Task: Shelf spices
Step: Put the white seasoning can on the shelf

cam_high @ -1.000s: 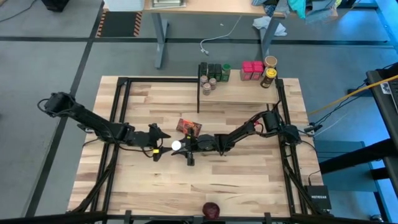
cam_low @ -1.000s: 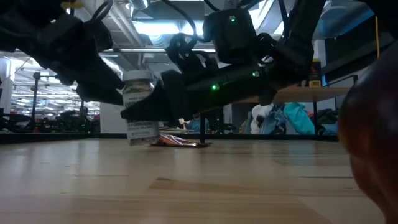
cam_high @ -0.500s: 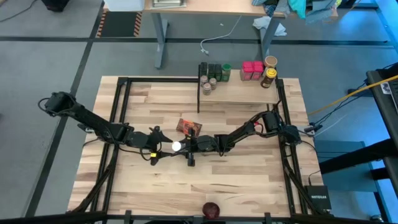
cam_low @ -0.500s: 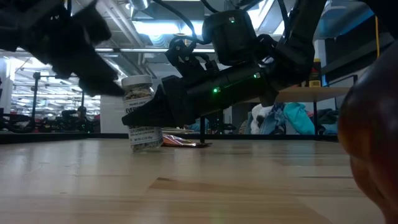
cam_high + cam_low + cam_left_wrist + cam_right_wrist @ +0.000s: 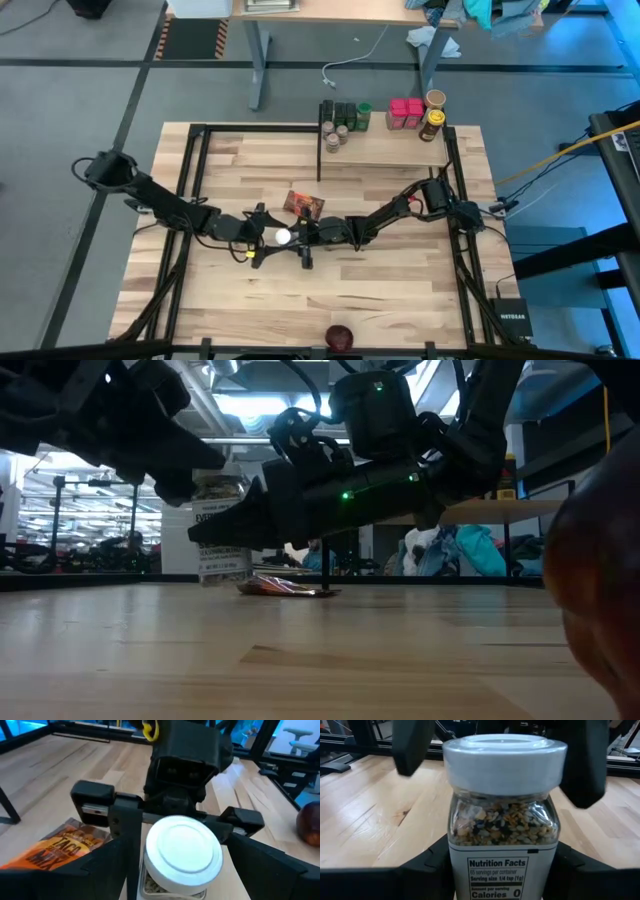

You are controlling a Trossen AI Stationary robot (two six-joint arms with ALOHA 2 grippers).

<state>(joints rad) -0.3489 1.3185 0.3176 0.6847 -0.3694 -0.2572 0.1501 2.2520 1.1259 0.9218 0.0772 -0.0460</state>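
At the surface's centre, the right tool (image 5: 296, 236) pinches the white-capped clear seasoning jar (image 5: 284, 235); the left tool (image 5: 268, 236), spread wide, has closed in from nine o'clock, suggesting a handover.

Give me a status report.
Right gripper shut on jar. Left gripper open, fingers either side of the white cap. Taco packet lies beside them; shelf partly stocked.
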